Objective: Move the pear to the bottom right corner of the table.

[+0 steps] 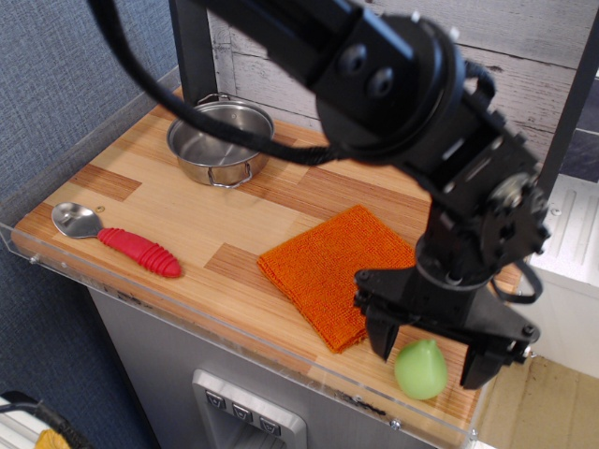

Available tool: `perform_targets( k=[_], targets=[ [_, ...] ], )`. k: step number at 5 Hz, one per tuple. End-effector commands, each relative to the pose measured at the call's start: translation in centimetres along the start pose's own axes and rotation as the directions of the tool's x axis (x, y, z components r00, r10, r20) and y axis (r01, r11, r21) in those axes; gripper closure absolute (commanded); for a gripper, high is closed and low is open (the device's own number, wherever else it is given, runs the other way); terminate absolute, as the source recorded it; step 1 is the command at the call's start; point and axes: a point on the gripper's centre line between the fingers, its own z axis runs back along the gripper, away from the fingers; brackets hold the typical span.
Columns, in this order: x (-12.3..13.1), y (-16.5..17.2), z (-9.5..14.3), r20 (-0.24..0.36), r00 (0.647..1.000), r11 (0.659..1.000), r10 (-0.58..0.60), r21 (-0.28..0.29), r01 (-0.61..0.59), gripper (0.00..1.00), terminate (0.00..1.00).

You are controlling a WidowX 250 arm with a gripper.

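The light-green pear (pixel 420 369) rests on the wooden table (pixel 187 220) near its front right corner, just inside the clear acrylic rim. My gripper (pixel 426 351) is right above it, open, with one black finger on each side of the pear and apart from it. The pear's short tip points up between the fingers. The big black arm hides the table's right back part.
An orange cloth (pixel 332 271) lies just left of the pear. A red-handled metal spoon (pixel 117 239) lies at the front left. A steel pot (pixel 220 141) stands at the back left. The table edge and a drop lie right of the pear.
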Motion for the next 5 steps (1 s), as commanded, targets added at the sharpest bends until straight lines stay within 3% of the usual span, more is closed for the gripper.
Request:
perform_targets(
  k=[1,2,3,4,5],
  targets=[
    [1.7,-1.4,3.3,0.063,0.998,1.000,0.009,-0.021,-0.007,0.00,0.00],
    [2.5,-1.4,4.1,0.043,0.998,0.999,0.038,-0.009,-0.038,0.00,0.00],
    [3.7,-0.8,3.8,-0.011,1.000,0.999,0.025,-0.042,-0.025,0.00,0.00],
    [4.6,0.5,3.8,-0.019,0.999,0.999,0.029,-0.024,-0.029,0.00,0.00],
    [4.7,3.2,3.1,-0.076,0.996,0.998,0.045,-0.039,-0.048,0.00,0.00]
  ],
)
